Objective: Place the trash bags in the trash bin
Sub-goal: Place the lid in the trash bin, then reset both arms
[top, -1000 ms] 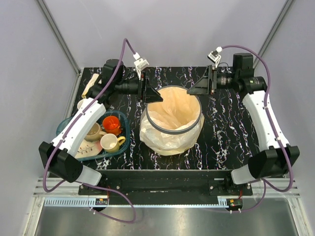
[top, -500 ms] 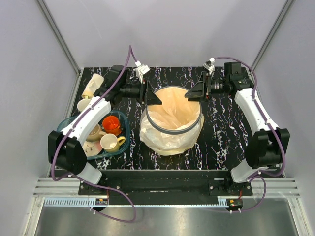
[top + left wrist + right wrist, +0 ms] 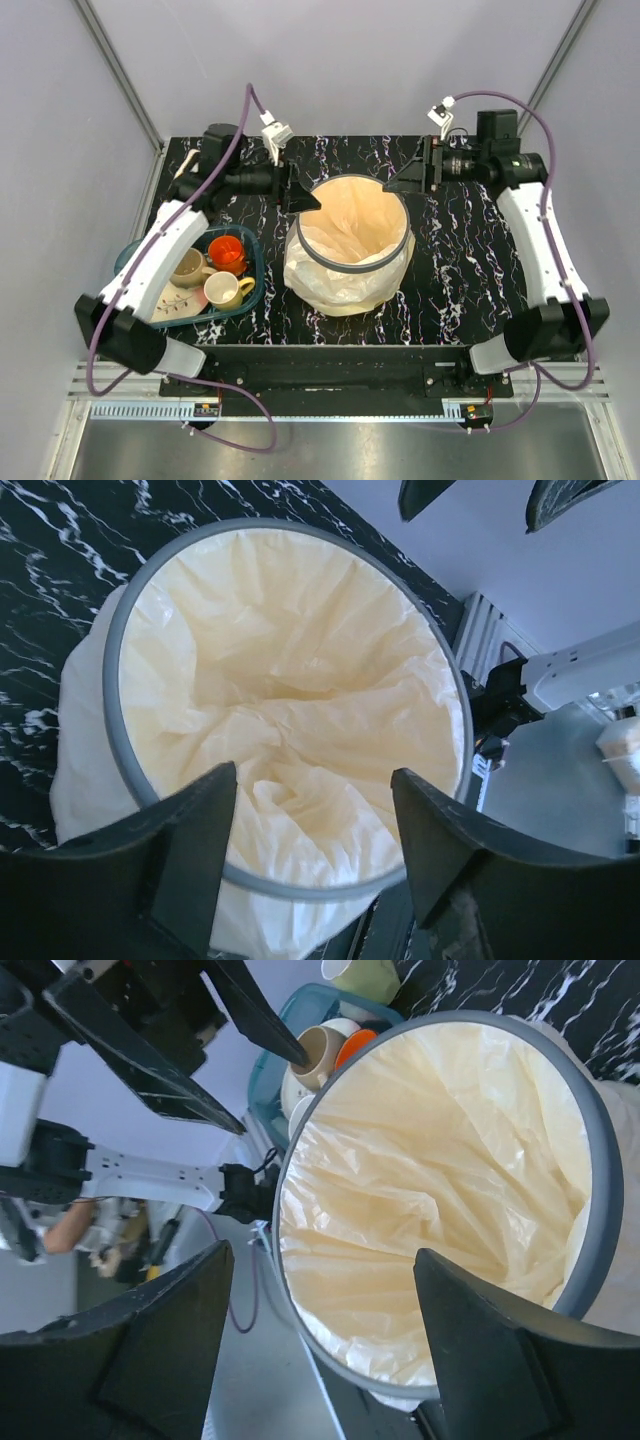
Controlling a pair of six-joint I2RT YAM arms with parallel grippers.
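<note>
Black worktop veined in white, walled in by pale grey panels, carries everything.

The left gripper hangs at the far-left side of the bin's mouth. Its two dark fingers stand well apart with nothing between them, and the left wrist view looks straight down past them into the lined bin. The right gripper mirrors it at the far-right side of the mouth. Its fingers are spread wide too and grip nothing. From above, both sets of fingertips sit just beside the rim; whether either touches the film cannot be told.

Between the two grippers, the trash bag is already inside the trash bin. The crinkled, yellowish film lines the inside, sinks in folds toward the bottom, turns over the grey rim band and hangs as a whitish skirt around the outside, fullest on the front and left. The rim band shows as an unbroken ring on top of the film in both wrist views. The bin stands upright near the middle of the worktop, slightly toward its front edge.

Well left of the bin, at the worktop's front-left corner, a teal dish tray holds an orange cup, a yellow mug and a tan cup, partly under the left arm.
</note>
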